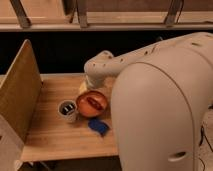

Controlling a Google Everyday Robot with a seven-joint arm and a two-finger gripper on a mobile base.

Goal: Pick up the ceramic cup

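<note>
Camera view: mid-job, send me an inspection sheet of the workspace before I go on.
Surface: wooden table, things grouped near its middle.
Job's things: ceramic cup upright, just left of the orange bowl; not held.
Clutter: orange bowl; blue object in front of it.
Grippers: gripper well above the table behind the bowl, apart from the cup.
Cables: thin dark ones on the floor at the bottom right.
Surroundings: upright wooden panel at the table's left edge; dark wall and railing behind; robot's white body fills the right.
</note>
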